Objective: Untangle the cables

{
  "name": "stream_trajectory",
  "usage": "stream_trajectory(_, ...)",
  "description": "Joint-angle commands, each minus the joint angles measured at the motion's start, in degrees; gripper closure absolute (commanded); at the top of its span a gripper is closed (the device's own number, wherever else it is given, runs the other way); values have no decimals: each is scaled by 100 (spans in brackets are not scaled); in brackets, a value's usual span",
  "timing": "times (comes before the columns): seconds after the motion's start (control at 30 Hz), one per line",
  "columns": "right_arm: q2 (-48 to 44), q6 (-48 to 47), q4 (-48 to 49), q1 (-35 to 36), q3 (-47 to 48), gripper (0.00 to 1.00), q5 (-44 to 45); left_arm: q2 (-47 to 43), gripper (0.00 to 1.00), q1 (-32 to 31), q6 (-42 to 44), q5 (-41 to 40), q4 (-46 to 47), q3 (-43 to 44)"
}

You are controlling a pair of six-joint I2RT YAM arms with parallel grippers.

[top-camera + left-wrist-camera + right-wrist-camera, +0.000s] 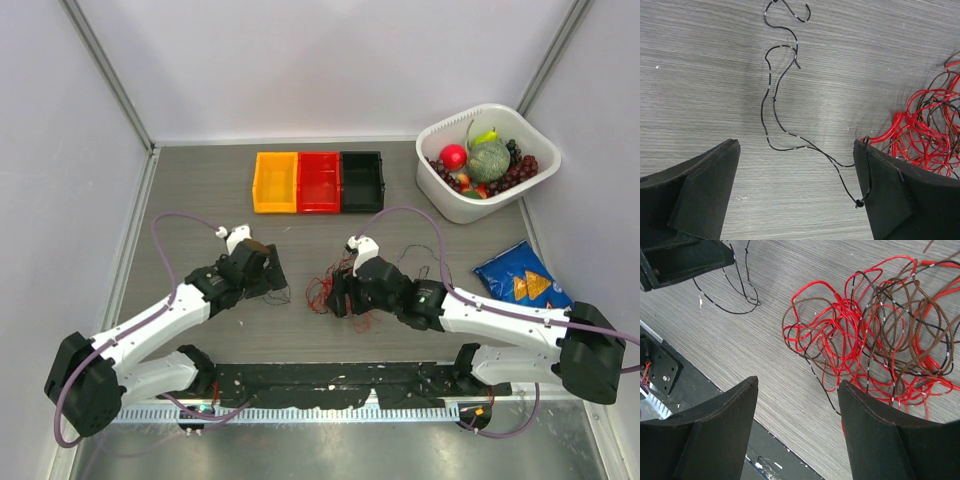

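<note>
Fingers of the left gripper [796, 150] stand wide apart over the table [700, 75]. One black cable [771, 95] lies between them, and I cannot tell whether its beaded end is caught on one jaw. Right gripper [797, 387], also wide and holding nothing, hovers beside the red-and-brown tangle [875, 330], whose far edge is cut off.

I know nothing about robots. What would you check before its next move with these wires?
1. Left gripper open: ok.
2. Right gripper open, over the tangle: ok.
3. Black wire lying on the table: ok.
4. Its end clear of the left fingers: cannot tell; it runs along one.
5. Tangle undone: not ok; red, brown and black loops cross.
</note>
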Motion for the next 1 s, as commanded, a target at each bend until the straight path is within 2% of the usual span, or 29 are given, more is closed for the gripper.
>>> stream_trajectory(0.0, 29, -80, 853, 35, -162, 30, -43, -217, 0, 18, 198, 276, 12, 92)
stream_trajectory(0.23, 196, -133, 2145, 35, -664, 30, 9, 168, 0, 36, 673, 804, 582, 170)
stream_trajectory(0.37, 424, -221, 2165, 35, -647, 30, 10, 897, 0, 176, 840, 910, 662, 530)
stream_trajectory(0.5, 416, -318, 2050, 35, -673, 30, 45, 1548, 1, 351, 1060, 1164, 1136, 592)
stream_trajectory(0.6, 223, -361, 2015, 26, -726, 30, 97, 1839, 16, 554, 1086, 1252, 1216, 645)
stream_trajectory(0.67, 144, -379, 2015, 17, -752, 30, 106, 1875, 42, 607, 1069, 1192, 1207, 645)
stream_trajectory(0.73, 135, -388, 2032, 26, -778, 30, 124, 1840, 72, 607, 1060, 1156, 1077, 697)
stream_trajectory(0.8, 196, -388, 2085, 26, -778, 30, 115, 1612, 97, 598, 1060, 1174, 918, 759)
stream_trajectory(0.83, 283, -370, 2111, 26, -778, 30, 124, 1446, 100, 598, 1017, 1104, 883, 768)
stream_trajectory(0.97, 486, -265, 2313, 26, -743, 30, 80, 988, 100, 668, 1130, 989, 690, 1074)
